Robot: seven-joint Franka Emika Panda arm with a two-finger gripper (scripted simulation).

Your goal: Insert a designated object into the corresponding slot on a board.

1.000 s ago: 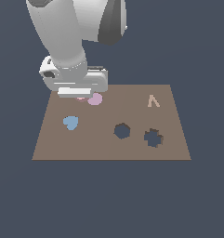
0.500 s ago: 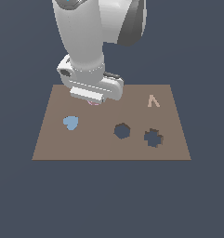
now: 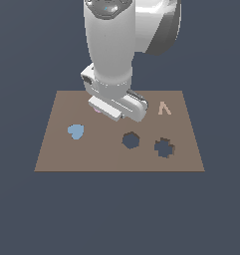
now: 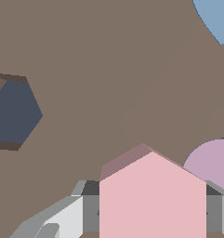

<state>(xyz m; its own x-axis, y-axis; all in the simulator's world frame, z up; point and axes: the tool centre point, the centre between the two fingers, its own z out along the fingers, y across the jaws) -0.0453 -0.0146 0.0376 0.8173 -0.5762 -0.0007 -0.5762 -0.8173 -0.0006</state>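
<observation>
The jaws [image 4: 153, 216] are holding the pink hexagon piece [image 4: 153, 200], closed onto its two flat sides with a grey finger [image 4: 62, 218] showing at either edge, so the pick-up is looking done and the carry under way. Insertion is not yet done: the piece is sitting between the jaws above the board [image 4: 108, 60], not in any hole. Just beside the held piece, partly behind it, the lilac disc [image 4: 213, 160] is sitting flush in its slot. Further out from the jaws, the hexagon slot [image 4: 16, 114] is sitting empty, dark inside, well apart from the piece. The blue heart [image 4: 215, 18] is sitting flush in its slot too, far from the jaws on the other side. In the exterior view the arm is hanging over the board's far part, hiding the jaws; the hexagon slot [image 3: 131, 140] and the gear-shaped hole [image 3: 164, 148] are both showing empty. Left to do, judging by this: moving over the slot, aligning the corners, lowering, releasing.
</observation>
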